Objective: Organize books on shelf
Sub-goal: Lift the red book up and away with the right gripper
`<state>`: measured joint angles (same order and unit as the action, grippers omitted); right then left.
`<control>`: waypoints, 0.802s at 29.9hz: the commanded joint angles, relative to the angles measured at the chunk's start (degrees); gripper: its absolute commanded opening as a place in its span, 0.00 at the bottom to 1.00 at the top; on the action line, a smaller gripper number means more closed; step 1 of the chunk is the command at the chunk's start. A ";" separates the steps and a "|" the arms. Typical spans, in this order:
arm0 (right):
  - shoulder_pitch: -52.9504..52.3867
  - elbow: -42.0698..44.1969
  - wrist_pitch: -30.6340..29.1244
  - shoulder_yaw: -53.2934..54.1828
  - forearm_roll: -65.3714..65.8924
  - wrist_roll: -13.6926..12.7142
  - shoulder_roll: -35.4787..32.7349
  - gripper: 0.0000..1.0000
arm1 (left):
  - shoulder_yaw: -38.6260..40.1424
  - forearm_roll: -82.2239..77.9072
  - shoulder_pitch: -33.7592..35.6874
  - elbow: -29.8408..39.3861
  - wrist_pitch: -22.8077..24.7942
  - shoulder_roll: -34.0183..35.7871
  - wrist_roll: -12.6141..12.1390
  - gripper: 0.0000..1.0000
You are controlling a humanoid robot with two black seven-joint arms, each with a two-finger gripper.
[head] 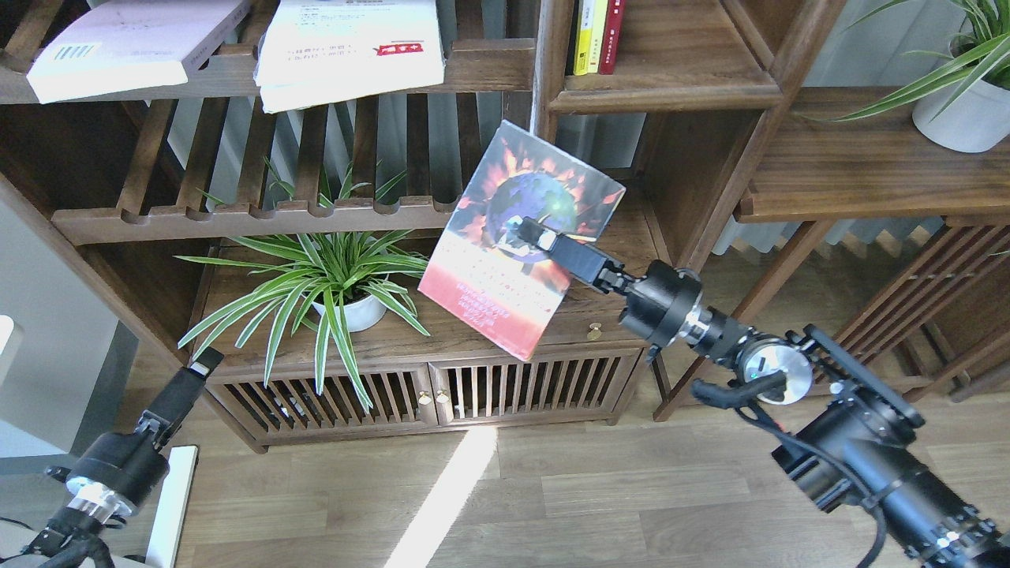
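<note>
Your left gripper (203, 365) sits low, far left of the shelf (623, 229), holding nothing; whether its jaws are parted you cannot tell. Up left of the shelf, the lavender-white book (126, 43) and the white book with red mark (351, 47) lie on a slatted rack (237, 217). Your right gripper (530, 233) is clamped on the red-black book (517, 237), tilted in front of the shelf.

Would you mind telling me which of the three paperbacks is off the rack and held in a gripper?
The dark red-black book, clamped by the right gripper; the lavender book and white book lie on the top rack.
</note>
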<state>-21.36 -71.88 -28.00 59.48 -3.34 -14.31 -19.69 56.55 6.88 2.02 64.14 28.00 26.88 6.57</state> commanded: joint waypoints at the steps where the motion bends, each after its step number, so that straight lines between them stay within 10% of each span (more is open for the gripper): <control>1: -0.17 -1.77 0.00 1.51 0.08 -0.02 -3.94 0.06 | -0.04 -0.02 0.26 -1.38 0.00 -0.07 -0.06 0.98; 24: -15.37 -1.78 8.22 5.29 1.49 -4.24 -21.79 0.05 | -0.04 -0.02 1.14 -3.50 0.00 -0.60 -0.06 0.98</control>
<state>-35.20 -74.27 -21.41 65.09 -2.24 -18.51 -39.63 56.51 6.85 3.00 60.62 28.00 26.28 6.52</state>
